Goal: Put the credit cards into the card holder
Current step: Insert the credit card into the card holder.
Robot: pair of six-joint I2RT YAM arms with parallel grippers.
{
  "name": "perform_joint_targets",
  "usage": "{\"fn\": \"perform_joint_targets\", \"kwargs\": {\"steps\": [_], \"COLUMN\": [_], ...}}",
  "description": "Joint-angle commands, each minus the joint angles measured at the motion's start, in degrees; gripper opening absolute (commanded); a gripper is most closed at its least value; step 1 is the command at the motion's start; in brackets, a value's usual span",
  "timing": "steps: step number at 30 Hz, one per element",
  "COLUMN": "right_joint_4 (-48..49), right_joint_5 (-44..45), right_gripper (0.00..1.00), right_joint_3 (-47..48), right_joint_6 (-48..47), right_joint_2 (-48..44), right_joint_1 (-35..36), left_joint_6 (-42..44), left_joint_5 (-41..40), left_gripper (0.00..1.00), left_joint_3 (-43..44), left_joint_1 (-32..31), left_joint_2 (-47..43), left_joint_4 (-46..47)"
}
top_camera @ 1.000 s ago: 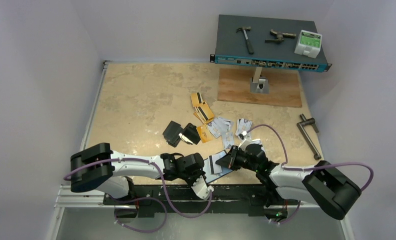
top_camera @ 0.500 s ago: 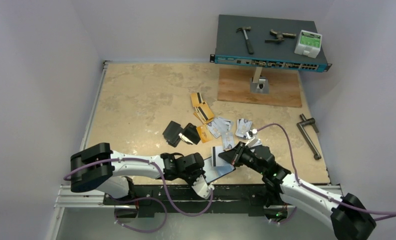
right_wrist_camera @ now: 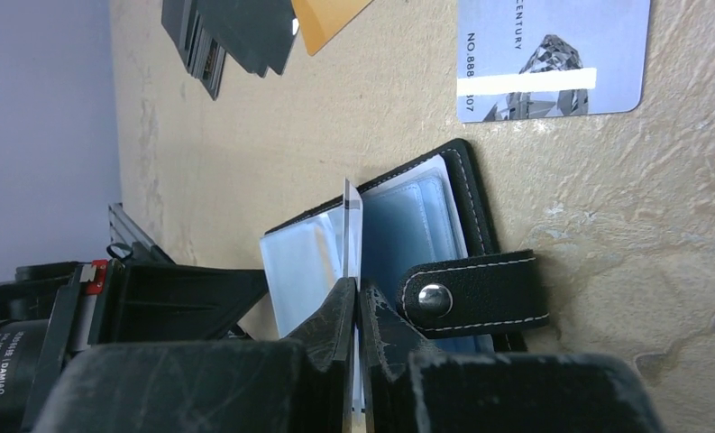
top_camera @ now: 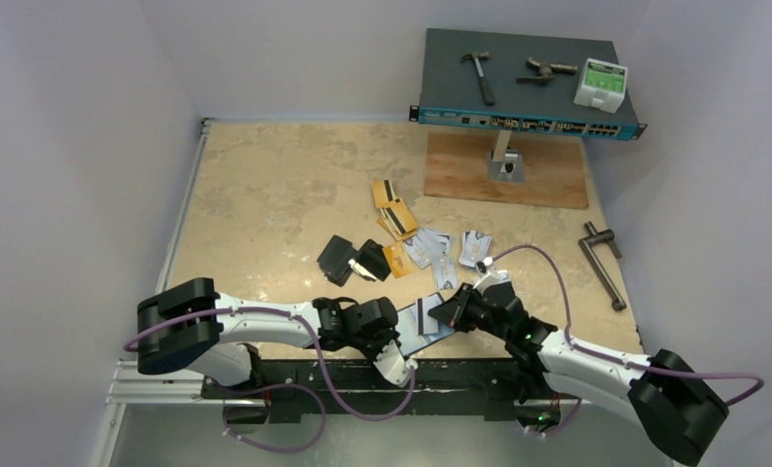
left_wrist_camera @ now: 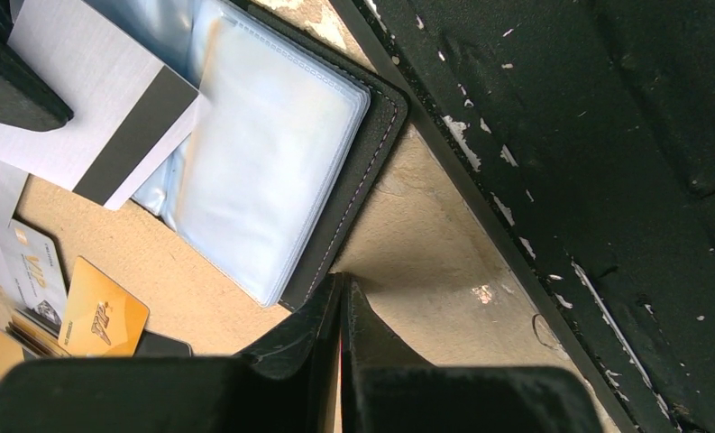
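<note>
Silver card (left_wrist_camera: 83,117), clamped edge-on in your right gripper (right_wrist_camera: 358,307), stands over the open holder (right_wrist_camera: 489,293) just left of it; left gripper (left_wrist_camera: 341,302), jaws together, at holder's left edge.

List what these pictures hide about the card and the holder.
Card face: right wrist view shows it edge-on; left wrist shows only the striped back.
Card's lower end: right wrist, hidden inside the right tool.
Whether the left tool pinches the holder: left wrist, its fingertips cover the contact.

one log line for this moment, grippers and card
stage: card insertion | right gripper: shut on silver card, at open card holder | left gripper: shut, by holder edge
</note>
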Motion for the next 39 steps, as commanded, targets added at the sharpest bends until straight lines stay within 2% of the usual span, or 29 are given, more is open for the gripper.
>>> {"fn": "perform_joint_targets", "kwargs": {"steps": [1,11,24,30,39], "right_joint_4": [-0.09,2.16,-14.81,-11.15,-9.82], "right_joint_5": [-0.45,-6.01,-6.26,-8.39,-11.48], "right_gripper": [0.0,0.0,0.0,0.0,0.0], "right_joint_3": [-1.06,1.17,4.88,5.27,10.84], "right_joint_6": [-1.03,-2.0,-2.55,-3.23,-9.75], "right_joint_2": [3.96,10.97,5.59,9.79,16.91], "right_joint_1": [0.4,0.9,2.78,3.75,3.94], "left_joint_6": [-0.53,-0.25,0.31,0.67,0.7], "left_joint_5": [-0.06,-0.95,-0.77,-0.77,-1.01], "left_gripper": [0.02,0.02,0.01,0.01,0.0], "left_joint_3": [0.18,0.53,-0.47,-0.48,-1.11], "left_joint_1": [-0.05,-0.07,-0.05,-0.07,-0.08], "left_joint_2": [-1.2,-1.07,-1.16,-1.09,-1.24], "left_joint_4": [-1.04,-0.94,-0.68,-0.06,0.28]}}
